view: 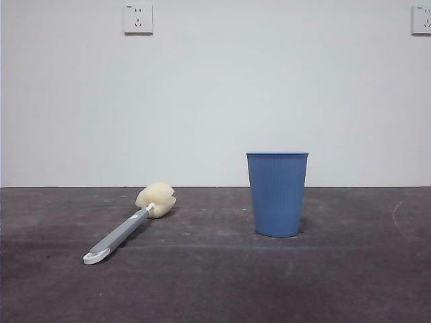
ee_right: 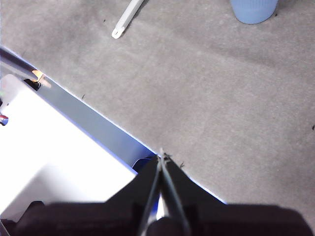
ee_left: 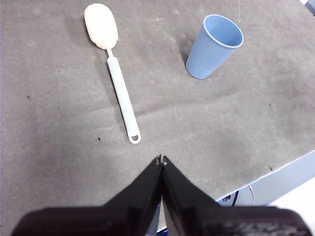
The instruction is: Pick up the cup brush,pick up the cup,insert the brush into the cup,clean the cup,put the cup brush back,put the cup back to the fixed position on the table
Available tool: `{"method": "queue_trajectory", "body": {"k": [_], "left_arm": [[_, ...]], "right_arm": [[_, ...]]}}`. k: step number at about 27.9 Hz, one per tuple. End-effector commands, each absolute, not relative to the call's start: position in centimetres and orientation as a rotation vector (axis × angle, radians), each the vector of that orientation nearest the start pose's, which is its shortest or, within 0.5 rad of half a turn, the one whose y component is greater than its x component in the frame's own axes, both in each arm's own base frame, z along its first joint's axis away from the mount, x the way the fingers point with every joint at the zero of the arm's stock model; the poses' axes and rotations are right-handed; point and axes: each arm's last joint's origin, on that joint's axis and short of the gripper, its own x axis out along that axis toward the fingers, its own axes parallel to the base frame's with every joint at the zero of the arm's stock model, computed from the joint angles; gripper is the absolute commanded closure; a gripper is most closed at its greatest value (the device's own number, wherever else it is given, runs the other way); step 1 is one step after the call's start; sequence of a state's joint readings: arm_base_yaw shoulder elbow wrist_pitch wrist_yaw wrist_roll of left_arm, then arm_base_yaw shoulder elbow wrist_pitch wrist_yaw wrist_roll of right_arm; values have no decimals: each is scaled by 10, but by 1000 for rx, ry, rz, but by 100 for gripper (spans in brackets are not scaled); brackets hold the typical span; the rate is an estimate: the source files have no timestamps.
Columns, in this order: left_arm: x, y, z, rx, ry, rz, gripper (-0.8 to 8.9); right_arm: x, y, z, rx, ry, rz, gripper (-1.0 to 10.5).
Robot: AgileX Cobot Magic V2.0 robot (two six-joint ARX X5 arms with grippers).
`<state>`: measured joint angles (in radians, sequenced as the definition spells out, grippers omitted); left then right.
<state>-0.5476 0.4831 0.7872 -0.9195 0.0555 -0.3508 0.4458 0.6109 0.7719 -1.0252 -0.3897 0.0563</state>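
Cup brush point(view: 128, 227) flat on table point(view: 215, 282), handle cropped in right wrist view; cup point(view: 277, 194) upright, apart. Left gripper point(ee_left: 162, 159) and right gripper point(ee_right: 162, 157) pressed together, empty.

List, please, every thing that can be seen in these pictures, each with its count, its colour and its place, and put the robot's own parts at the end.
cup brush: one, grey handle with white loop and cream-yellow sponge head, lying flat on the table, apart from the cup.
cup: one, blue, ribbed, standing upright on the table with its mouth up.
table: one, dark grey, scuffed, under both things.
wall sockets: two, white, high on the white wall behind.
left gripper: one, black, shut, above the table near its edge, holding nothing.
right gripper: one, black, shut, over the table's edge, holding nothing.
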Motion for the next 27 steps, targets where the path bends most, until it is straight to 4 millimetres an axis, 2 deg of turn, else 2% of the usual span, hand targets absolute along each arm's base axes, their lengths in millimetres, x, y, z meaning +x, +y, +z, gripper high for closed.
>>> {"method": "queue_trajectory", "body": {"k": [1,6,9,11,14,16,19,27], "left_arm": [[68,-44,300,-165,695,-474,818],[72,-44,304,-86,603,-449,818],[78,-40,318,54,356,-385,818],[79,-37,326,108,179,-420,817],[76,-31,324,164,-36,-451,817],[76,-26,312,192,-129,-400,817],[81,-21,285,196,-153,-313,817],[96,-11,209,93,19,-200,817]], "right_arm": [[83,52,282,28,904,754,945],[83,52,282,28,904,754,945],[83,52,282,28,905,754,945],[83,52,282,28,905,754,945],[83,52,282,28,905,754,945],[83,52,282,28,905,754,945],[83,52,282,28,905,754,945],[83,52,282,28,905,754,945]]}}
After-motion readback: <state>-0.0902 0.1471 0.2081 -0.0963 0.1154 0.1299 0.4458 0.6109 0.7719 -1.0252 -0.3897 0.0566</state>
